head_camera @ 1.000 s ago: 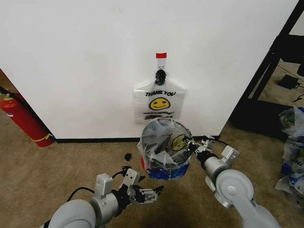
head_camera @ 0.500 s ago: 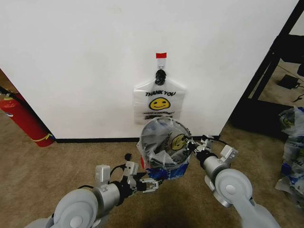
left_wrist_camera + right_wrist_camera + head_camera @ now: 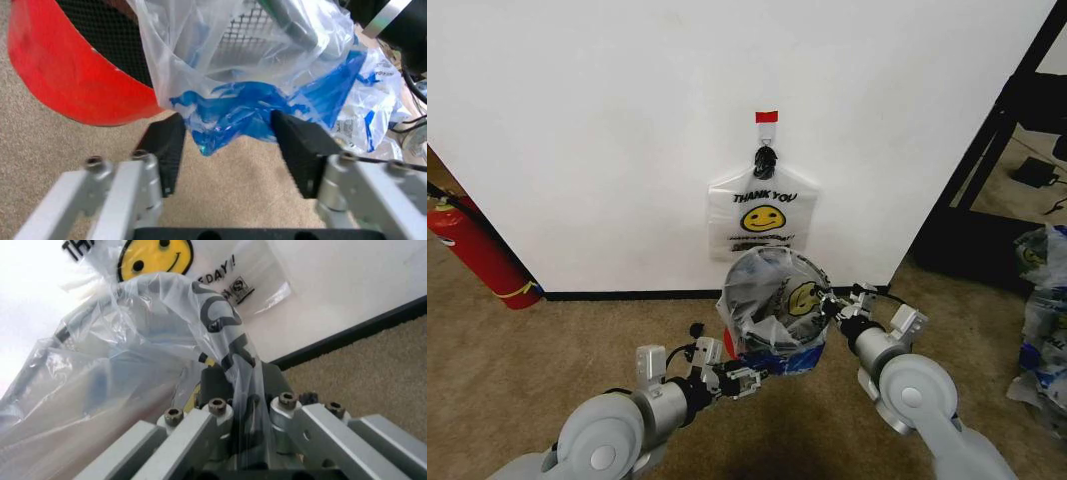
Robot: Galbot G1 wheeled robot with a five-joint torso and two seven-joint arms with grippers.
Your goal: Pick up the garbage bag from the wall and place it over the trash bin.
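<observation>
Garbage bag: off the wall and draped over the mouth of the trash bin, just below centre of the head view, plastic ballooning above the rim.
Blue patch: hanging low on the bin's outer side, above the carpet, in the middle of the left wrist view.
Left gripper: lower centre of the head view, right at the bin's near side; its fingers stand apart on either side of that blue patch, not yet closed on it.
Right gripper: right of centre, at the bin's rim; its fingers are clamped together on a twisted strip of the bag, plastic running straight between them.
Wall: another smiley bag hangs from the red-taped hook, upper centre, untouched.
Done so far: the pick looks finished and the bag is over the bin, one side held at the rim.
Left to do: by my read, the near side wants pulling down snug around the rim, the loose plastic settled, then both grippers letting go.
Fire extinguisher: far left on the floor, out of play.
</observation>
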